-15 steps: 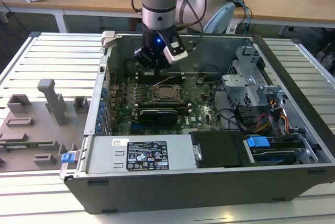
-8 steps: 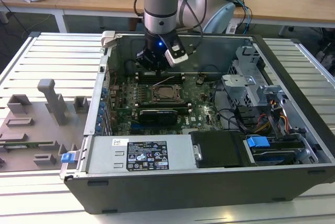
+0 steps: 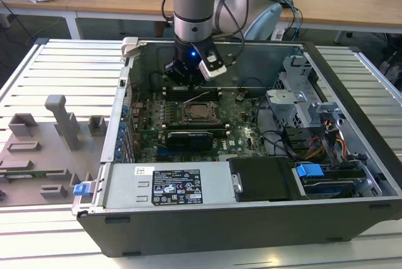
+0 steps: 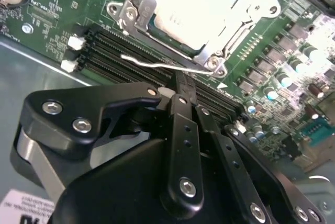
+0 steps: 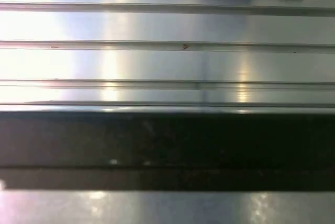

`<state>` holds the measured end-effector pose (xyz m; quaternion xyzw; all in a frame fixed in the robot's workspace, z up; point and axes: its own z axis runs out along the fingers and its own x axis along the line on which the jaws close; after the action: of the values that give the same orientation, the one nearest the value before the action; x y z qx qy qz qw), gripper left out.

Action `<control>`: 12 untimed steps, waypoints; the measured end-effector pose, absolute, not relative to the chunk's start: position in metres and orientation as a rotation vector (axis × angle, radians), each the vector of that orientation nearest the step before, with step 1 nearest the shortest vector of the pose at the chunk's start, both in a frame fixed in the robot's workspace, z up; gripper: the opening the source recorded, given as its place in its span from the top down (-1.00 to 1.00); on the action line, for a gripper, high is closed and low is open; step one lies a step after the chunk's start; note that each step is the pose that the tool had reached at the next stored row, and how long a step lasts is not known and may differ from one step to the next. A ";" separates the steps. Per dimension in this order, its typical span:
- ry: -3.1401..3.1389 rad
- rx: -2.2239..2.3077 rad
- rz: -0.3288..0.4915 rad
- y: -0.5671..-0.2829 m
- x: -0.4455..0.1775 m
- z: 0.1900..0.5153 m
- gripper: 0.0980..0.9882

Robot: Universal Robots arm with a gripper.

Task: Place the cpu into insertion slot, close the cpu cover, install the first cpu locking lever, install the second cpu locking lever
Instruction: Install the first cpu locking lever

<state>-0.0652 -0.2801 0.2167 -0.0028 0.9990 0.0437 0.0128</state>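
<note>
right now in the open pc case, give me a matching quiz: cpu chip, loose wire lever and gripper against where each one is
Things:
1. dull silver square cpu
2. thin silver wire lever
3. black robot gripper

Places:
A. hanging over the green motherboard, close by the lever
B. seated inside the grey metal cover frame
C. jutting from the frame's corner across the black memory slots

Pairs: 1-B, 2-C, 3-A

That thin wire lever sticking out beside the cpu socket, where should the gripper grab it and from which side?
Probably at the free end of the wire lever, the bent tip over the black memory slots. There it stands clear of the cpu cover; its other end runs to the corner by the screw. Come from above on the memory-slot side, where the gripper sits, fingers straddling the wire.
</note>
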 end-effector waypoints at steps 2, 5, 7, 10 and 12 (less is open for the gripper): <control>3.110 -0.009 0.136 -0.282 -0.068 0.217 0.98; 3.110 -0.010 0.137 -0.283 -0.069 0.216 0.98; 3.110 -0.012 0.137 -0.283 -0.067 0.215 0.98; 3.113 -0.015 0.137 -0.283 -0.059 0.214 0.98; 3.115 -0.015 0.138 -0.283 -0.055 0.213 0.98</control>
<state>-0.0546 -0.2830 0.2128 -0.0048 0.9989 0.0441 0.0119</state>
